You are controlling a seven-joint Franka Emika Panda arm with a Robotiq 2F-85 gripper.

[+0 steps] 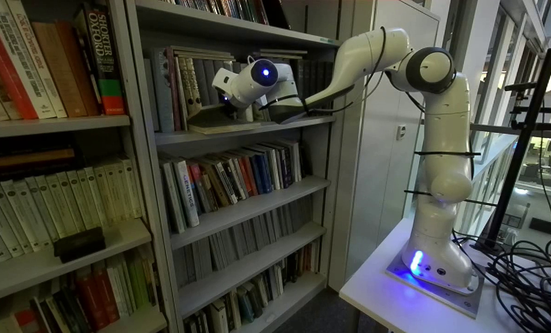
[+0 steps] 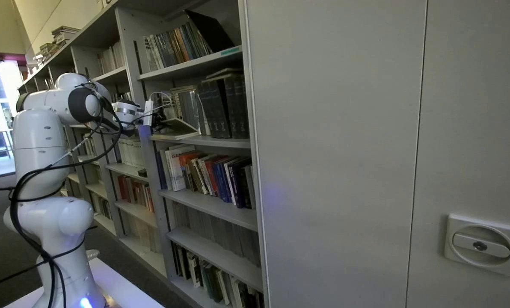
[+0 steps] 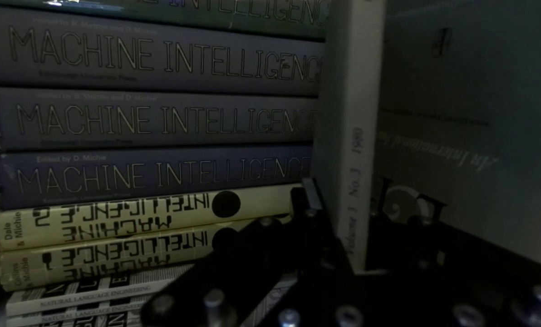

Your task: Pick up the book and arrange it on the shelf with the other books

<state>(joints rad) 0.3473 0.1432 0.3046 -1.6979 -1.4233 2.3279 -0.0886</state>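
Observation:
The book's pale spine [image 3: 356, 136], marked Volume 3 No. 3 1980, sits between the fingers of my gripper [image 3: 348, 200] in the wrist view, which close on it. A dim cover with faint lettering shows right of the spine; I cannot tell if it is the same book. In both exterior views the book [image 1: 211, 117] [image 2: 180, 125] is a dark tilted cover above a pale flat edge on the shelf [image 1: 312, 122] [image 2: 225, 142]. The arm's wrist mostly hides my gripper there. The other books [image 1: 208, 76] [image 3: 157, 120] stand upright behind it.
Dark bound volumes [image 2: 227, 107] stand at the tier's right end. Another tier with an upright row [image 1: 238, 173] lies below, and one lies above. A bookcase upright [image 1: 139, 152] bounds the left side. A cabinet [image 2: 336, 149] stands to the right. Cables [image 1: 368, 97] hang along the arm.

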